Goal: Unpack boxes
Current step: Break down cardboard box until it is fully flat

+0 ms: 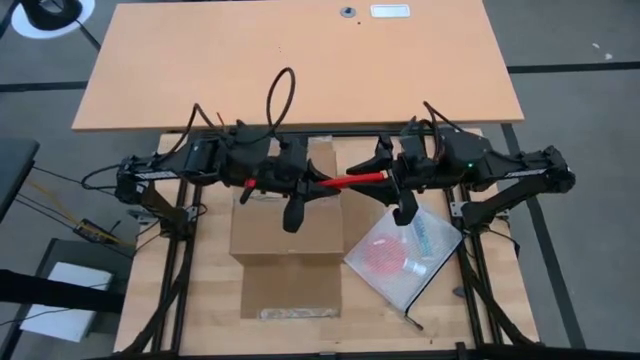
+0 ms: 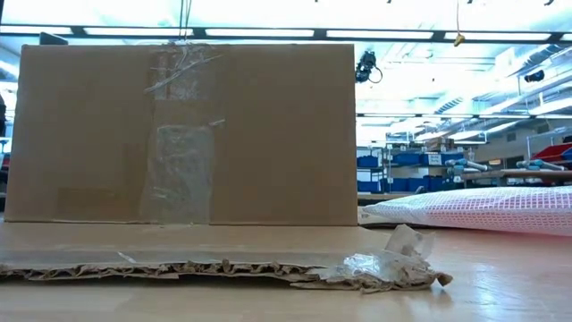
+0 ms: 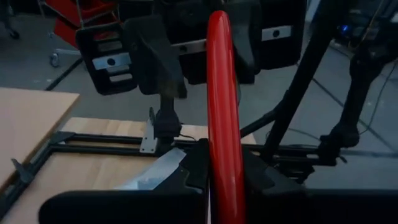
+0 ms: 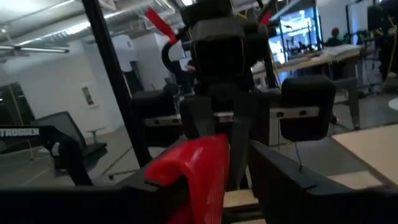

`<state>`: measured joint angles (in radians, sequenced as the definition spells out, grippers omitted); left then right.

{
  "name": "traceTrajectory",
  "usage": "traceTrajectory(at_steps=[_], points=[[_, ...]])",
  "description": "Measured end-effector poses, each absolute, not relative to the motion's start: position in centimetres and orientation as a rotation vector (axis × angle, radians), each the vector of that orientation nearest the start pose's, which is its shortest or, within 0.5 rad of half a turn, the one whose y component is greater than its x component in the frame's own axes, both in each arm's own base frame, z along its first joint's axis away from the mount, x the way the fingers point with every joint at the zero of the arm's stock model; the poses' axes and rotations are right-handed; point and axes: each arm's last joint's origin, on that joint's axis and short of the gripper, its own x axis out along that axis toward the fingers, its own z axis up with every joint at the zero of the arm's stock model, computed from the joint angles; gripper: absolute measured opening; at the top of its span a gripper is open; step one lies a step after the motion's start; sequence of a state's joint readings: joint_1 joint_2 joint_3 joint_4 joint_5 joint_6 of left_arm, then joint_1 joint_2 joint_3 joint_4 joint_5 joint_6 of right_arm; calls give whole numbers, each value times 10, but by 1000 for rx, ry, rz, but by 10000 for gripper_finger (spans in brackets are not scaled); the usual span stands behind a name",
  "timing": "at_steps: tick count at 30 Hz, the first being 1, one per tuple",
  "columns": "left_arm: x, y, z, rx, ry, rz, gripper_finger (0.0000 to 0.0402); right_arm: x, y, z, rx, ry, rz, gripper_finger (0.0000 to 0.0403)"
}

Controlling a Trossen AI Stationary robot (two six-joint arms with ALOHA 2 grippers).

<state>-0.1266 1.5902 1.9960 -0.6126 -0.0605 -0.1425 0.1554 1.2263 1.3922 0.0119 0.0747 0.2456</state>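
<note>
pale wooden table [image 1: 200, 310] carries both arms raised and facing each other above the brown corrugated carton [image 1: 285, 240], flaps spread, taped. left gripper [image 1: 318, 183] clamps an end of a glossy red rod [image 1: 352, 180], right gripper part open around the other. clear plastic bag [image 1: 400, 258] beside carton.

Matt corrugated cardboard carton [image 2: 188, 134], glossy clear tape [image 2: 183, 170], smooth wooden table [image 1: 300, 60]
</note>
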Motion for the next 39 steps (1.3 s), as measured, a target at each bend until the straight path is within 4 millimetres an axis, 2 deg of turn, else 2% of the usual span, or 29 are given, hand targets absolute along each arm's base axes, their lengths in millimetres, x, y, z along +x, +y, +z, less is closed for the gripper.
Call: traceTrajectory(at_steps=[5,20,33,39], points=[[317,-39,503,-139,198,-31,42,254,37,473,258,-214,93,164],[317,-38,503,-107,198,17,42,256,35,463,241,-108,67,164],[317,-36,505,-157,177,35,42,257,29,463,250,-112,56,164],[317,-27,501,-183,205,88,42,257,26,464,266,-121,87,164]])
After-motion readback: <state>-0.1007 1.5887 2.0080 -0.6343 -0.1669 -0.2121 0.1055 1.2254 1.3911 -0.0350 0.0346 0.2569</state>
